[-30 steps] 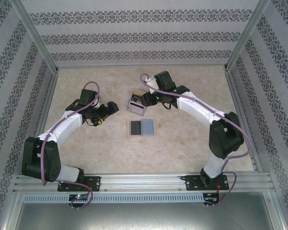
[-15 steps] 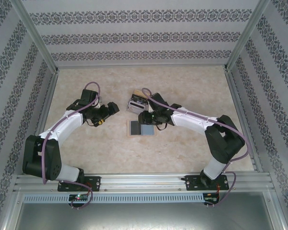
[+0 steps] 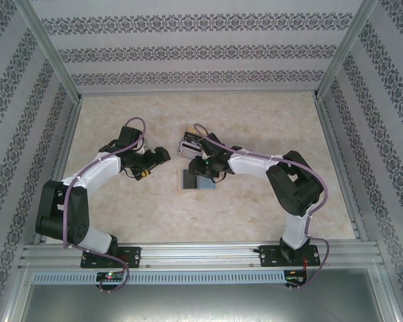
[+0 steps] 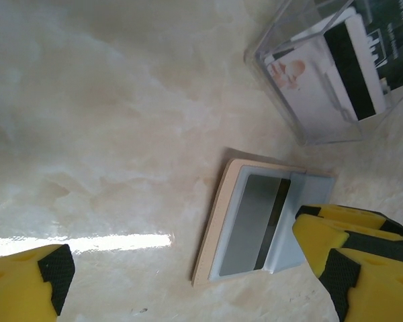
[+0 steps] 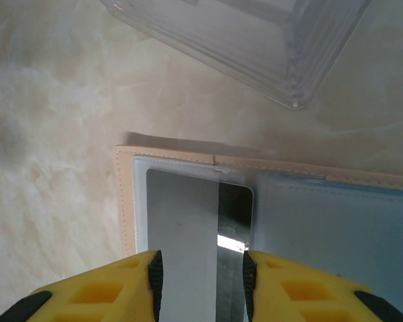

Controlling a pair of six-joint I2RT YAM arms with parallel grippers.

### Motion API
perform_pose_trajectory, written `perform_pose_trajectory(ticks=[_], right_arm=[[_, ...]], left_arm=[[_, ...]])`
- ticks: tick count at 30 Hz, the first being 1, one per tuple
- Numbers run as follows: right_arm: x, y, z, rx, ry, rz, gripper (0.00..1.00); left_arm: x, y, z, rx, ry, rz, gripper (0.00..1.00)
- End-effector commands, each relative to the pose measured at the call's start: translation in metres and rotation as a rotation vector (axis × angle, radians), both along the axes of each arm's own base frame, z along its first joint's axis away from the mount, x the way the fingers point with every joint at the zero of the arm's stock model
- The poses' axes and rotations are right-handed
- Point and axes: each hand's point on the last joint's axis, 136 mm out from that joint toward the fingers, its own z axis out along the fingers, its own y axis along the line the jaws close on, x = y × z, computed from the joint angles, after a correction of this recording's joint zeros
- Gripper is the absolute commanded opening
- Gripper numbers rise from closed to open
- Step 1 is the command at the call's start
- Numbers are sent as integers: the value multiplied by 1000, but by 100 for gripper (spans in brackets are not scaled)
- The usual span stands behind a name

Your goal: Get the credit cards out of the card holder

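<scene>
**Card holder** (image 5: 124, 201): flat, with a tan backing, a stitched edge and rounded corners. It has two frosted plastic pockets side by side. It lies flat on the table (image 3: 275, 121) at the centre of the top view, just below the clear box (image 4: 319, 134) and apart from it.

In the right wrist view the left-hand pocket holds one credit card (image 5: 178, 228). The card is smooth grey with a dark glossy stripe down its right side. The other pocket reads pale blue-grey, and I cannot tell what it holds.

**Clear box:** hard transparent plastic with straight walls, ribbed near one corner. It sits at the upper right of the left wrist view. Inside are a white card (image 4: 309, 80) with a black stripe and a dark card (image 4: 389, 47) behind it. That makes at least two; any further count is not readable.

**Table:** pale marbled beige, glossy, with one streak of glare.

**Right gripper** (image 5: 201, 268): yellow fingers with black pads at the lower edge of its own view, directly over the grey card. The jaws stand narrow with a gap and nothing between them. I cannot tell whether they touch the pocket. From above, this gripper covers the holder's upper edge.

**Left gripper** (image 3: 162, 156): left of the holder, jaws spread wide and empty, apart from both holder and box.

**Count:** two arms, two grippers, one holder, one box.
</scene>
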Motion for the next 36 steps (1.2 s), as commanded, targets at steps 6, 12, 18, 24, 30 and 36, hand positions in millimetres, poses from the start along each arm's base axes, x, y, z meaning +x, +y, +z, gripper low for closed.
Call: perform_pose_trajectory(ticks=[6, 12, 18, 24, 30, 36], right_arm=[[-2, -12, -17, -31, 42, -55, 39], [-3, -13, -17, -31, 39, -56, 35], [-1, -16, -13, -35, 29, -61, 31], [-3, -14, -17, -5, 51, -60, 25], [-3, -12, -16, 18, 56, -58, 24], [-3, -14, -14, 32, 58, -59, 24]], left_arm=[[10, -30, 3, -42, -13, -79, 86], [8, -55, -6, -47, 11, -135, 64], [7, -78, -17, -49, 35, -179, 40], [7, -91, -27, -49, 51, -203, 24], [8, -98, -39, -51, 82, -237, 16], [8, -93, -45, -13, 95, -235, 14]])
